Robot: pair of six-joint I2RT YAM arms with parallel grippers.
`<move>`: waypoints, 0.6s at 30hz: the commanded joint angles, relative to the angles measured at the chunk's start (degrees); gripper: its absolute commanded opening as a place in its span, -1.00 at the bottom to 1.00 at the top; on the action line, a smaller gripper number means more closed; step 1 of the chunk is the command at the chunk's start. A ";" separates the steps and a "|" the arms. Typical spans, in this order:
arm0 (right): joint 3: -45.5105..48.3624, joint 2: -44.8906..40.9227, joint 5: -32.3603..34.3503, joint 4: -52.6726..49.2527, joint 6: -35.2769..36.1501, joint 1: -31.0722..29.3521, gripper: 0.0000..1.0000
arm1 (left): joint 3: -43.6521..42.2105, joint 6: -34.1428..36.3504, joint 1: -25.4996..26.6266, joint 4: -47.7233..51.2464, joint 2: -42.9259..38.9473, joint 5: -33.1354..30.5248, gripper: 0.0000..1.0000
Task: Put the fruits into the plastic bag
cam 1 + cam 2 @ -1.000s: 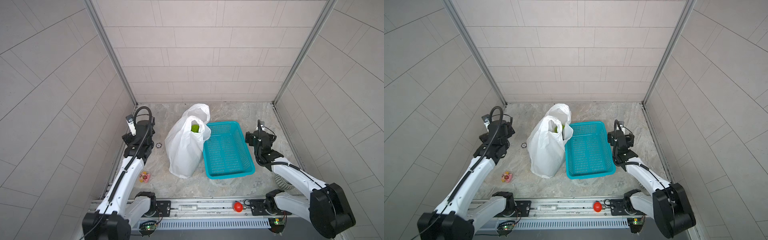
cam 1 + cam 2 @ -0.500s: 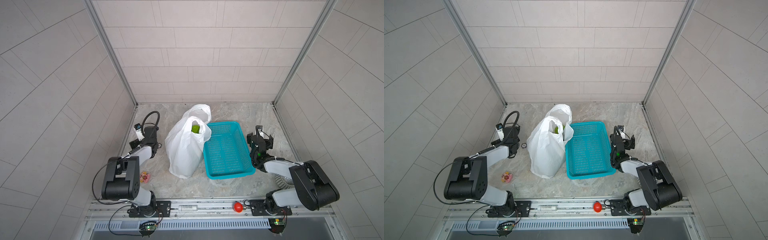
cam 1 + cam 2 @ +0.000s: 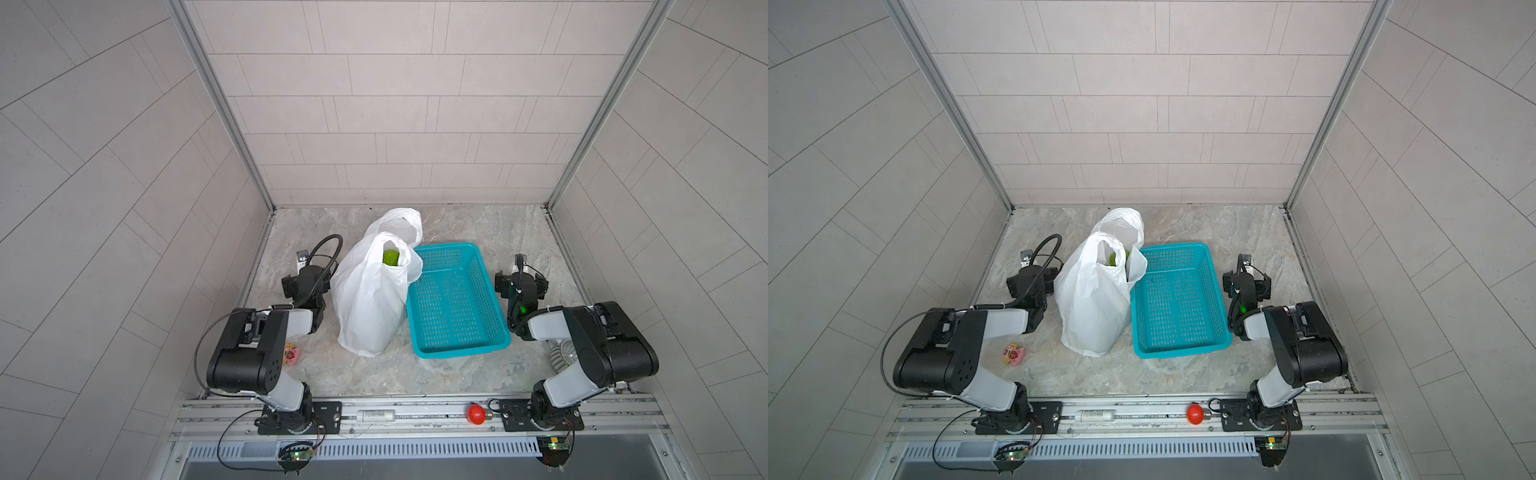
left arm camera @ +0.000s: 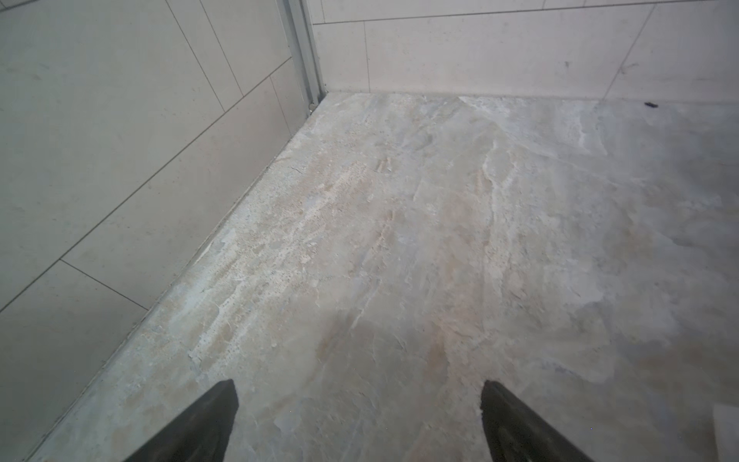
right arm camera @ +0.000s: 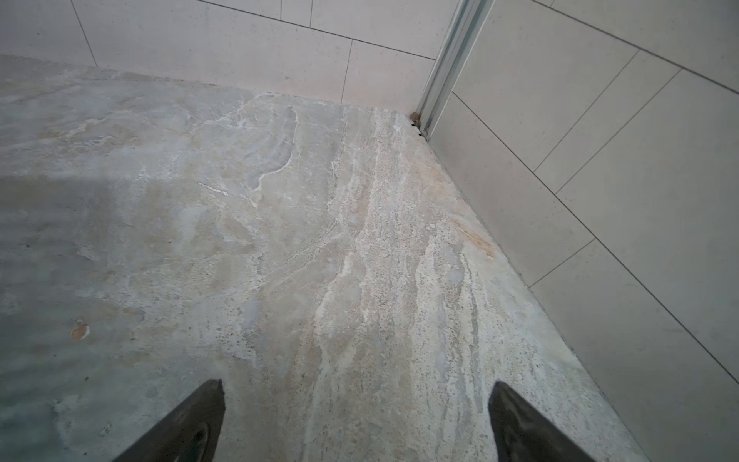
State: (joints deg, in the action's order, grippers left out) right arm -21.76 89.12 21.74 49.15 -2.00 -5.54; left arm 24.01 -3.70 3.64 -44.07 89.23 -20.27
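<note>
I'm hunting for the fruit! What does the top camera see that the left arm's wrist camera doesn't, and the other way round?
Only a top view: the large crinkly white plastic bag with a bright green fruit peeking out of its mouth, the teal perforated plastic basket beside it, the small pink flower-like trinket and the glossy red ball.
Only the left wrist view: the left gripper close up, its dark jaws wide apart, nothing between them.
Both: the marbled grey tabletop and pale tiled walls.

Teal basket (image 3: 461, 351), pink trinket (image 3: 293, 355) on marble floor (image 3: 478, 226); red ball (image 3: 476, 414) on rail (image 3: 419, 405).
</note>
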 commanded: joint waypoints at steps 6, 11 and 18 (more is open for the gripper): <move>1.70 1.55 -3.19 8.53 1.45 -0.08 0.99 | -1.29 2.00 0.10 -9.73 2.43 1.51 1.00; 1.73 1.58 -3.27 8.55 1.59 -0.08 0.99 | -1.95 2.52 1.29 -10.33 1.77 -0.39 1.00; 1.73 1.64 -3.37 8.62 1.63 0.01 0.99 | -2.18 3.09 2.61 -11.34 2.19 -2.58 1.00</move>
State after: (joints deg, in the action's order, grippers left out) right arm -20.38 90.32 18.39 56.38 -1.28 -5.56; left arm 22.65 -1.37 5.74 -52.93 91.20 -21.21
